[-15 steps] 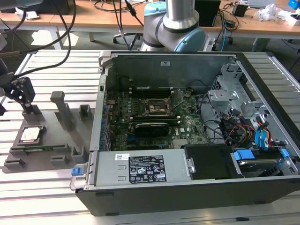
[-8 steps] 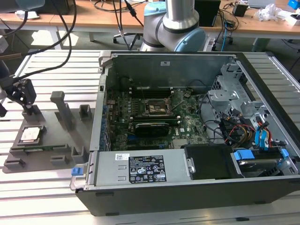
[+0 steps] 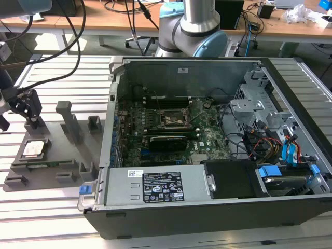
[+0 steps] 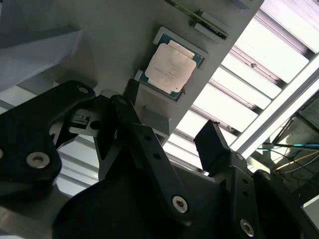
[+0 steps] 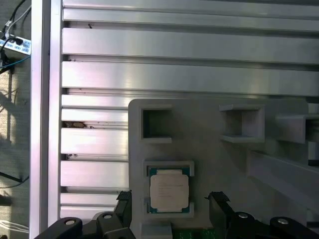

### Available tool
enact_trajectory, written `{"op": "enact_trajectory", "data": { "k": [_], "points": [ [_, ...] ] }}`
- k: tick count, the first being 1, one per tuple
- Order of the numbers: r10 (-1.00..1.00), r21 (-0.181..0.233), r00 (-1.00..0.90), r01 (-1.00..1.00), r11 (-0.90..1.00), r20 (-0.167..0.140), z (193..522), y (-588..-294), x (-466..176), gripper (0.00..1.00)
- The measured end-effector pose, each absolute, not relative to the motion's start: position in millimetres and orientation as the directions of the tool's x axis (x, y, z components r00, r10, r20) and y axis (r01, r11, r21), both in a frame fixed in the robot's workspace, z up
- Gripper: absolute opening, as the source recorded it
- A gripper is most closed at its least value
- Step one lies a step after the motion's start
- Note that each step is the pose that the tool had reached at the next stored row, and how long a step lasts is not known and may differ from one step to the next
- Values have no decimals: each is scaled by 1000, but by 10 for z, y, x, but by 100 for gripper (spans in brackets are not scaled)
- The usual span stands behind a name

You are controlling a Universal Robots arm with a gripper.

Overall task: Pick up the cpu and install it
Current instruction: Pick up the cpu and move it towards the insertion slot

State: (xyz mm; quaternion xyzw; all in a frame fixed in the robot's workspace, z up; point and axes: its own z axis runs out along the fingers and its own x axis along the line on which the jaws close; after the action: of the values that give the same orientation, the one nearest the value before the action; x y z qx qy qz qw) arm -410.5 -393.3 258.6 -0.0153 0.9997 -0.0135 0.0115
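The cpu is a small square chip with a pale metal top, lying flat in a recess of the grey holder at the exterior view's left. My black gripper hangs just above it, open and holding nothing. In both wrist views the cpu lies free in its pocket. The two fingertips stand apart on either side of it, and my gripper does not touch it. The square socket sits on the motherboard inside the open computer case.
The grey holder carries upright posts and empty pockets. A long black card lies in front of the socket. Drive cage and cables fill the case's right side. The arm's base stands behind the case on the slotted aluminium table.
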Motion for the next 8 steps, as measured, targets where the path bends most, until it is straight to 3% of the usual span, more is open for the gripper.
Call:
{"op": "enact_trajectory", "data": {
  "k": [8],
  "points": [
    [-31, -27, -999, -30, 999, -22, 2532, -3933, -4090, 72]
  ]
}}
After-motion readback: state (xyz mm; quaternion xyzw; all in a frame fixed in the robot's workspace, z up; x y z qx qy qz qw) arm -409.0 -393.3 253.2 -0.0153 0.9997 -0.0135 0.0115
